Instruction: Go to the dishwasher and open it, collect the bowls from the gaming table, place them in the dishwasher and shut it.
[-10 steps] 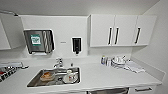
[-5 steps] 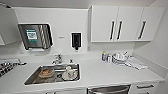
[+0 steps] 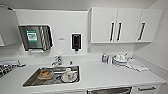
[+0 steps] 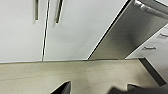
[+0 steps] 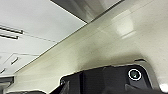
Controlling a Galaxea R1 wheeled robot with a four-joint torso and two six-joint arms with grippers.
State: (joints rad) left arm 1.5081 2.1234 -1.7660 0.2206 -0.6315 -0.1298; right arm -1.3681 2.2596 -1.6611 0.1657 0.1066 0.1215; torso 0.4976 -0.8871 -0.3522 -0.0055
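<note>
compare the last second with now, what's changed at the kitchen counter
Only the camera moved: the view has barely shifted, so the sink sits in about the same place in the head view and the dishwasher top edge still shows below the counter. Dishes in the sink and the wall cupboards stayed put. Nothing was grasped or released.

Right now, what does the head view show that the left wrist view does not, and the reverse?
Head view alone: the steel sink with used dishes in it, the white worktop, the white wall cupboards and the black wall dispenser. Left wrist view alone: the pale floor and the white lower cabinet doors. Both: the brushed stainless-steel dishwasher front, closed.
</note>
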